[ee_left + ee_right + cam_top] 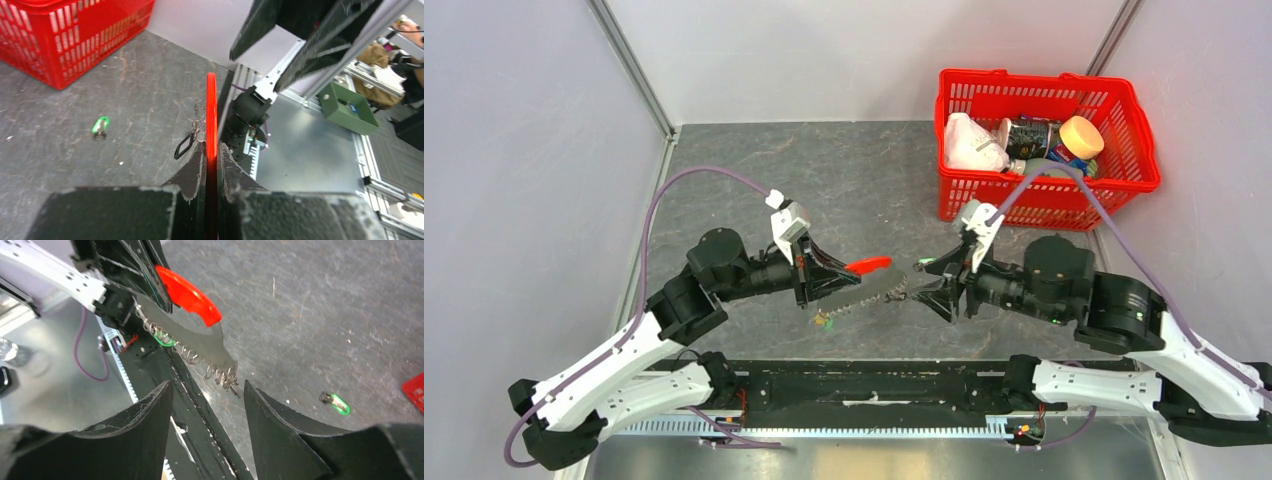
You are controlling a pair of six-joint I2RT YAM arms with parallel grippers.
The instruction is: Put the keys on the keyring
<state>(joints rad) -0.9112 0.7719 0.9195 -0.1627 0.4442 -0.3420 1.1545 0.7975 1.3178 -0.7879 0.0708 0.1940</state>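
The keyring is hanging above the table, between the two arms. Its bright red section is lying towards the far side and its grey section is curving towards the right arm. The left gripper is clamping the ring edge-on, its fingers pressing on both faces. Small wire loops are sitting along the grey section and bunching at its free end. A green tag is showing just under the ring near the left gripper; whether it is hanging or lying on the table cannot be told. Of the keys, one green-tagged key is lying loose on the table, apart from the ring on its far side. The right gripper is facing the ring's free end with its fingers standing wide apart and holding nothing. The bunched loops are lying just ahead of the gap; contact cannot be told. A red basket of assorted items is standing at the far right of the table, well apart from the ring.
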